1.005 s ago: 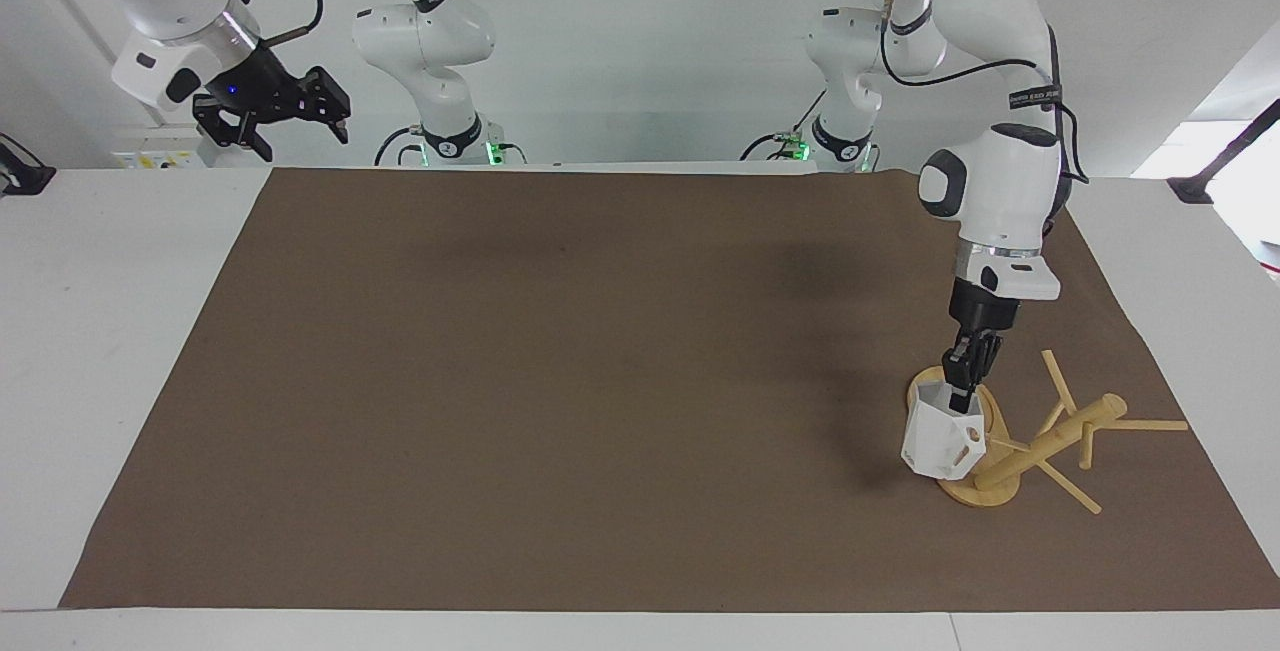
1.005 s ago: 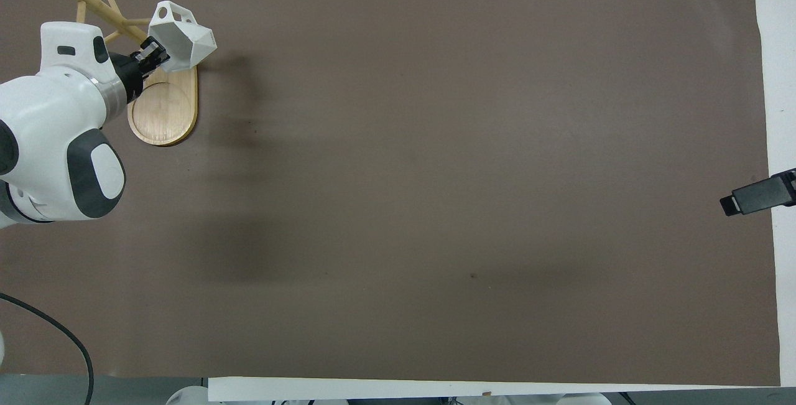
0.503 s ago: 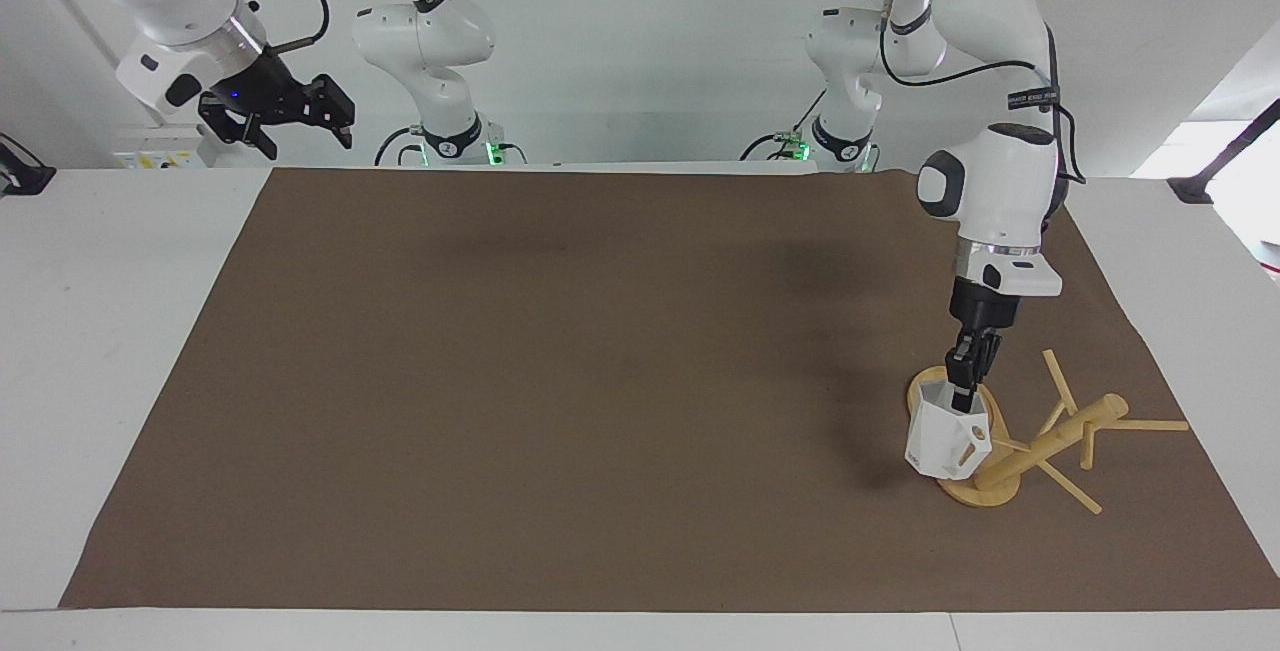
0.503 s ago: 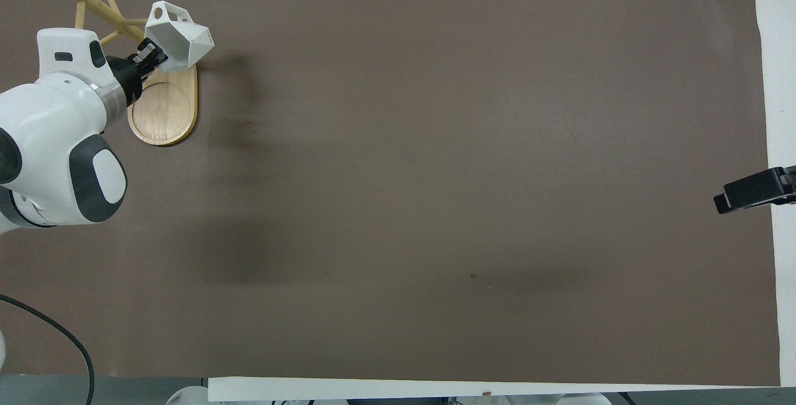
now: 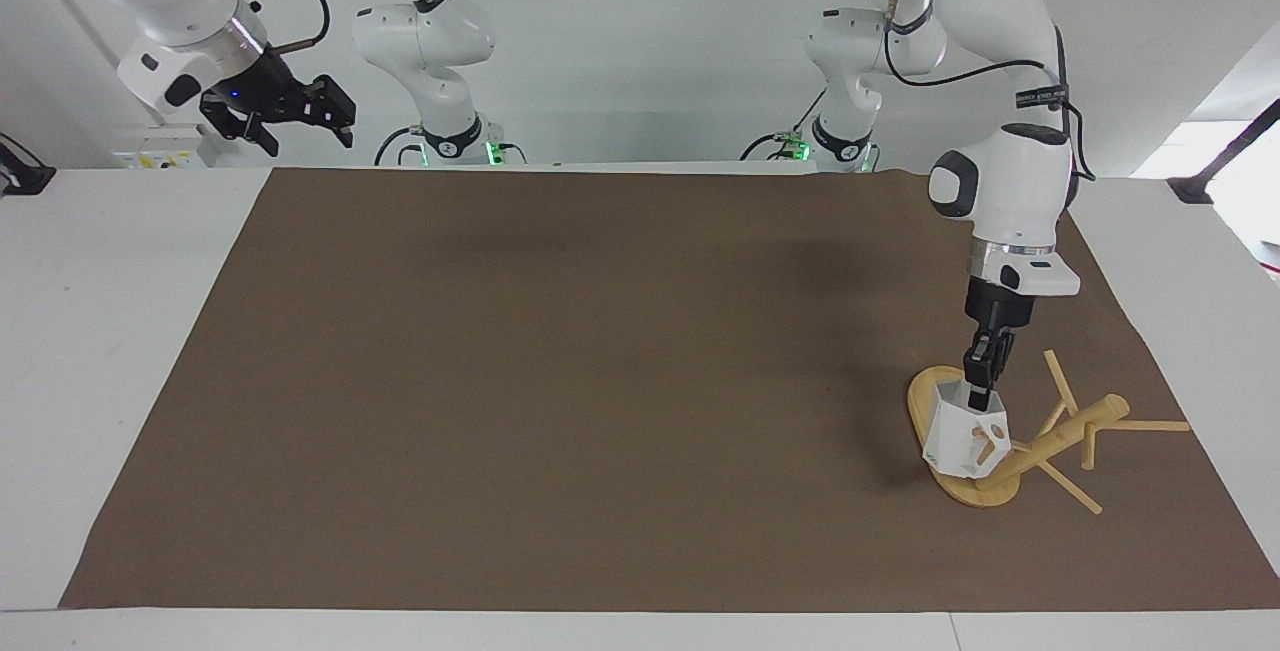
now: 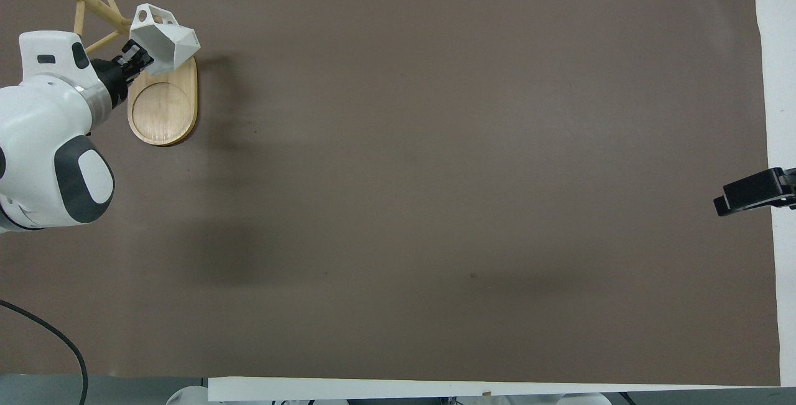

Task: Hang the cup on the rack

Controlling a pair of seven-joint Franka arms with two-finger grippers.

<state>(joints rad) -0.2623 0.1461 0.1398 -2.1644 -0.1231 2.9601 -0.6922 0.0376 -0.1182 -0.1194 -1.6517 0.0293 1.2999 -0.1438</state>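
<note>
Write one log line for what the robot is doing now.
left pincer: shut on small white faceted cup | cup: over oval base of bamboo peg rack, handle at a peg | right pincer: waiting, raised

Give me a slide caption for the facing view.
Left hand holds the white cup by its rim against the bamboo rack; right hand waits raised.

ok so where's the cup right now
The cup is at the left arm's end of the table, held by the left gripper over the rack's oval base, its handle up against a peg by the central post.
</note>
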